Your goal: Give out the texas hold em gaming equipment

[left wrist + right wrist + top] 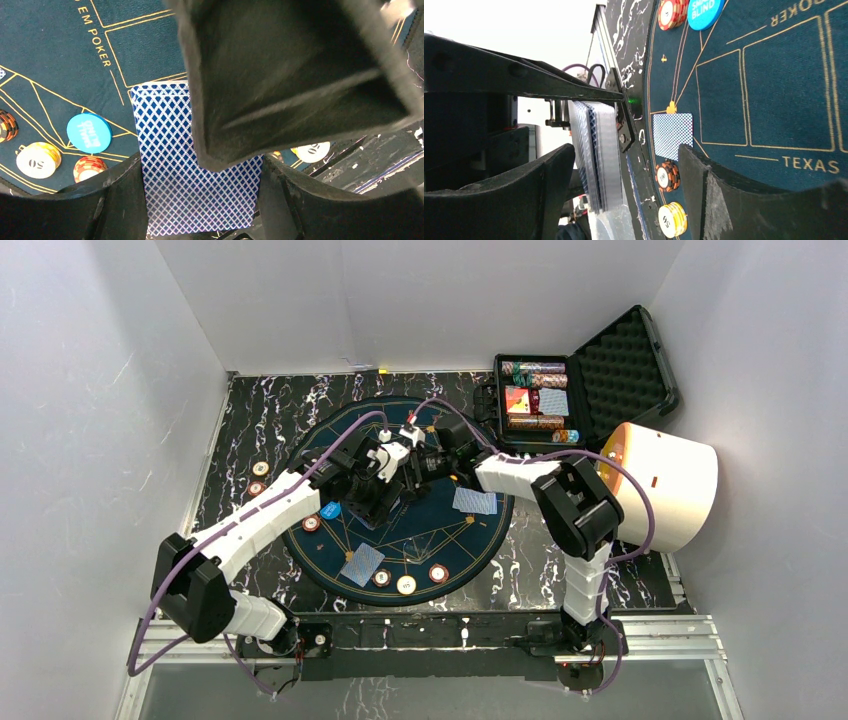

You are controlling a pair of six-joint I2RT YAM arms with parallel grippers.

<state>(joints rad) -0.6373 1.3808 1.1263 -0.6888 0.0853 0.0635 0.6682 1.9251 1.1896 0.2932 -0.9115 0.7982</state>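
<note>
The deck of playing cards (170,150), blue-patterned backs showing, is clamped by its long edges between the fingers of the left gripper (200,162), above the middle of the round poker mat (420,540). The right gripper (624,150) is crowded against it. Its jaws are spread wide, with the deck edge-on in the gap, close to one finger and apart from the other. In the left wrist view one of its fingers overlaps the deck's upper half; whether it touches the top card cannot be told.

On the mat, one dealt card (362,565) lies near the near-left rim and a second dealt card (475,501) lies near the right rim. They are well apart, with bare felt between them. Three chip stacks (406,585) sit along the near rim, just beside the first card. The blue button (330,510) and a stack of red chips lie close together near the left rim.

Two loose chips (260,468) lie off the mat on the table (250,410), near its left edge. The open case (620,370) fills the far right corner. The white cylinder (670,485) stands just beside the right arm's elbow. White walls close in three sides.
</note>
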